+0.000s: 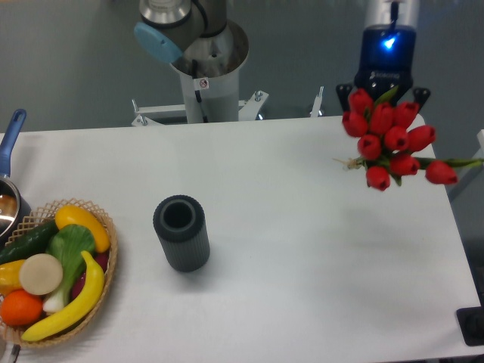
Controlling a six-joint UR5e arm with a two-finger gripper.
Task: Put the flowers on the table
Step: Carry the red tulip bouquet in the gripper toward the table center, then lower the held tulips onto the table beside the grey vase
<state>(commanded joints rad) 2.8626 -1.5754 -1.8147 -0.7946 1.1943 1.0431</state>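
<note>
Where the table (249,249) spreads white across most of the view, it lies below and mostly to the left of the gripper (384,94), which hangs over its far right edge. The arm's base (204,57) stands behind the table, well to the left of the gripper. A wicker basket (53,276) of fruit and vegetables sits at the table's near left corner, as far from the gripper as anything in view, with a pot's blue handle (10,136) just beyond it at the left edge. A dark ribbed cylinder (181,233) stands upright on the table, well to the left of the gripper and nearer the camera.

The flowers (387,144) are directly under the gripper, red heads bunched up against it and facing the camera, with one bloom and a green stem reaching out to the right. A short stub of tied stems pokes out to the left of the bunch. They appear to be held clear of the table, over its right end. The gripper's fingers show as dark tips either side of the blooms; it seems to be closed on the bunch, though the heads hide the actual grasp.
</note>
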